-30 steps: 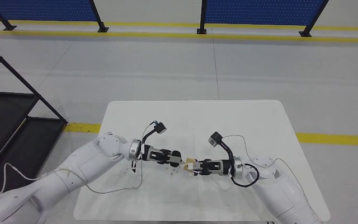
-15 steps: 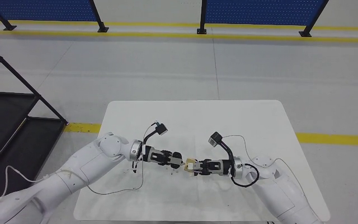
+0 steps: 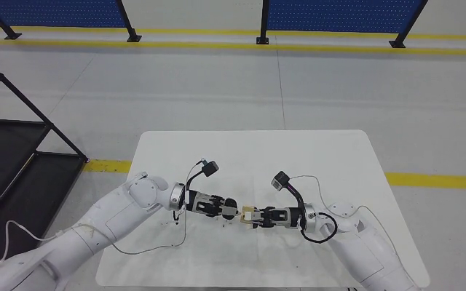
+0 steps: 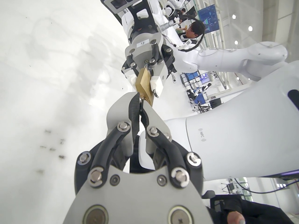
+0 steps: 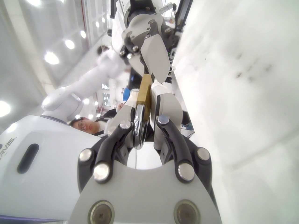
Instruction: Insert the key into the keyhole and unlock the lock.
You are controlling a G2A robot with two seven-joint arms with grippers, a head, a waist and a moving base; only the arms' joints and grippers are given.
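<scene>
Two white robot arms meet tip to tip over the near middle of a white table (image 3: 328,153), one coming in from each side and both lying roughly level and in line with each other.

The right gripper (image 5: 143,96) is clamped on a brass lock (image 5: 144,89), one white fingertip against each broad face of the body. The lock's chrome shackle (image 5: 139,122) points back between the fingers toward that arm's wrist, while its bottom end faces the other arm.

The left gripper (image 3: 235,212) has its fingers drawn together almost completely, black pads (image 4: 134,108) pinching a thin dark key (image 4: 141,104). The key stands edge-on, and little more than a sliver of it shows. Its tip sits at the bottom face of the lock, where the keyhole would lie. How far it has gone in cannot be made out, because the fingertips crowd right up against the brass.

A few small dark specks (image 4: 51,149) mark the tabletop beside the left arm.
</scene>
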